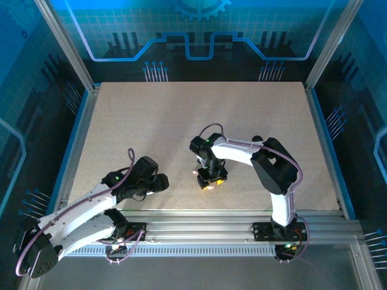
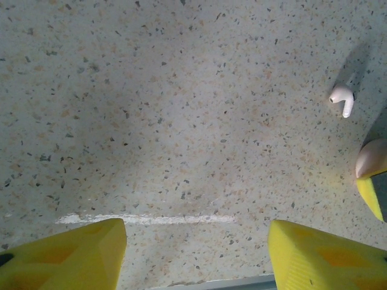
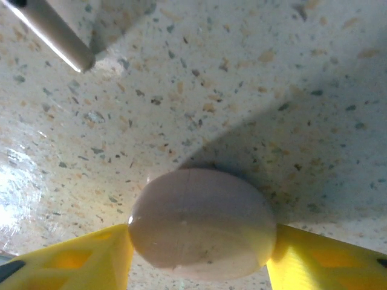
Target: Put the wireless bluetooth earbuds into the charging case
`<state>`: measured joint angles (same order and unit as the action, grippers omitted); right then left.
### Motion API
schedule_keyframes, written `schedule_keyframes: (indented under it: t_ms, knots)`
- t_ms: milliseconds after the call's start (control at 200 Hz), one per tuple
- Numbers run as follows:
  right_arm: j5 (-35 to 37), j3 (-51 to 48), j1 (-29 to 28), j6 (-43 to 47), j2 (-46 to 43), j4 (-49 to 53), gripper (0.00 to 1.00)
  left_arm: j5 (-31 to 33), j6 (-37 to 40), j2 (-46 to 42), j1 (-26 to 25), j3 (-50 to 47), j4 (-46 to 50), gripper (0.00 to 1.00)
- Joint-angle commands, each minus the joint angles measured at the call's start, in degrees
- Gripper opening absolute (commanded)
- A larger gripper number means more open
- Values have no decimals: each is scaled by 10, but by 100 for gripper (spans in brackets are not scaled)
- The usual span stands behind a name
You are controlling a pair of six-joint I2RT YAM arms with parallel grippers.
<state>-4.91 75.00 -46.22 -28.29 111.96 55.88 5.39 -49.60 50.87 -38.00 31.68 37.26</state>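
The white earbud [image 2: 341, 99] is tiny and light. It looks smooth and slippery, so it could pop away. I would pinch it softly across its fat head, not its thin stem. It lies on the table [image 2: 181, 90], by the middle of the near edge, close to the pink case [image 3: 202, 223]. The case looks shut, so what is inside is hidden. The right claw [image 3: 201, 235] is closing on the case's two sides. The left claw [image 2: 196, 232] is apart and holds nothing.

Top camera looking down from behind arms [image 1: 242, 151], taking in whole desk [image 1: 181, 109]. Wrist cameras hovering close over desk, both catching pink case [image 3: 202, 223].
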Motion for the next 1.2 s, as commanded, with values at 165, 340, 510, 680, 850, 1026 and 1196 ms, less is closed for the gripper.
schedule_keyframes:
  t_ms: [165, 340, 510, 680, 850, 1026, 1196]
  knots:
    - [15, -1, 4, 2, 9, -7, 52, 6, -1, -5, 3, -14, -17, 63]
    - [-7, -33, 23, -18, -60, -51, 50, -25, 95, -16, 2, -28, -84, 62]
    - [-85, -124, 55, -101, -196, -205, 49, -37, 213, -90, 2, -86, -225, 59]
    - [-175, -214, 82, -220, -297, -391, 48, -53, 325, -191, 0, -193, -444, 54]
    - [-192, -250, 84, -308, -338, -502, 47, -85, 434, -228, -1, -261, -592, 54]
    - [-188, -275, 75, -392, -342, -600, 48, -93, 512, -208, -6, -274, -671, 54]
    - [-148, -257, 40, -415, -337, -623, 48, -93, 527, -158, -13, -278, -731, 53]
